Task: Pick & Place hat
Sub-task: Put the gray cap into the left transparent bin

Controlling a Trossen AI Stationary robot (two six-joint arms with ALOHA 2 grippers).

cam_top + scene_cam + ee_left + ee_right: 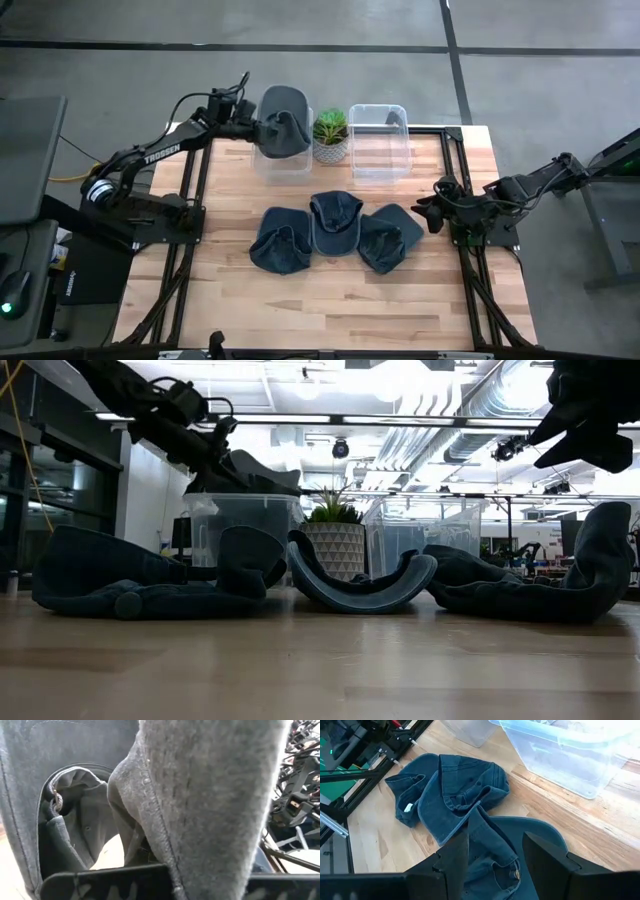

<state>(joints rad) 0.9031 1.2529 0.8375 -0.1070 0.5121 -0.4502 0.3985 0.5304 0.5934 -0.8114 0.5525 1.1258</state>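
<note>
Over the left clear bin [283, 155] at the far side of the counter [300, 290], the left gripper [258, 127] is clenched on a dark blue hat [284, 118], holding it above the bin's open top. In the high view the hat's long axis runs from far to near, with its rounded brim at the far end and its bunched crown hanging down toward the bin. The left wrist view is filled with the hat's cloth [210, 795], with stitched seams and the hollow of the crown showing. Just right of that bin stands a small potted plant [330, 135], and right of the plant a second clear bin [379, 140]. Three more dark blue hats lie in a row near the middle of the counter: a left hat [281, 240], a middle hat [335, 222] and a right hat [389, 238], each touching its neighbour. The right gripper [432, 212] hovers at the counter's right edge, just beside the right hat, its fingers [545, 862] spread and grasping nothing.
</note>
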